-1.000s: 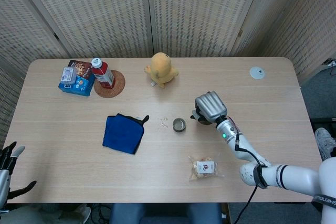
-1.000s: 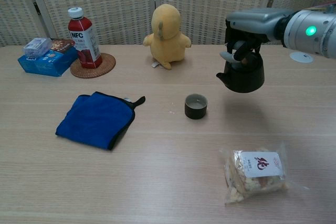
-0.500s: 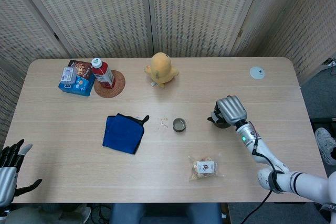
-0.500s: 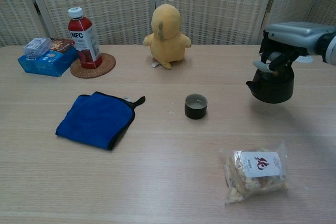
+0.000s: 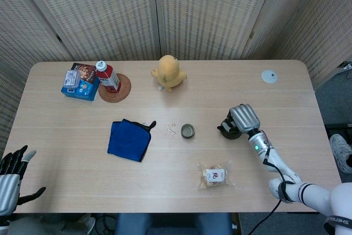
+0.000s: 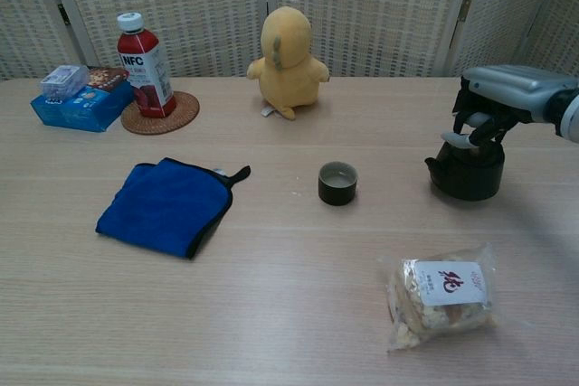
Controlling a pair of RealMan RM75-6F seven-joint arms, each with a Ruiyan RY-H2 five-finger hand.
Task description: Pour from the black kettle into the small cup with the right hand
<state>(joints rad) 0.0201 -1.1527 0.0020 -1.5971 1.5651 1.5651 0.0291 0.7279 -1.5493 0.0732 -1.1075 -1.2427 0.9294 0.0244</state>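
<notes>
Black kettle [image 6: 467,169] upright just above worktop [image 6: 271,314], right of small cup [image 6: 337,183], well apart. Right robot hand [image 6: 493,101] fingers curled on kettle top. Judged set-down step; next: release, withdraw.

One worktop [image 5: 66,130] is carrying everything that is showing but one black kettle, held just above. Sitting on it are one small cup [image 6: 337,183], one blue cloth [image 6: 165,205], one yellow plush toy [image 6: 288,62], one red juice bottle [image 6: 144,64], one woven coaster [image 6: 165,116] under that bottle, one blue box [image 6: 83,106] with one clear packet [image 6: 63,80] and one dark packet [image 6: 107,77] lying on top, one bagged snack [image 6: 441,294], and one small white disc [image 5: 269,76]. Two robot hands are showing: one right hand [image 6: 493,101] and one left hand [image 5: 12,173]
</notes>
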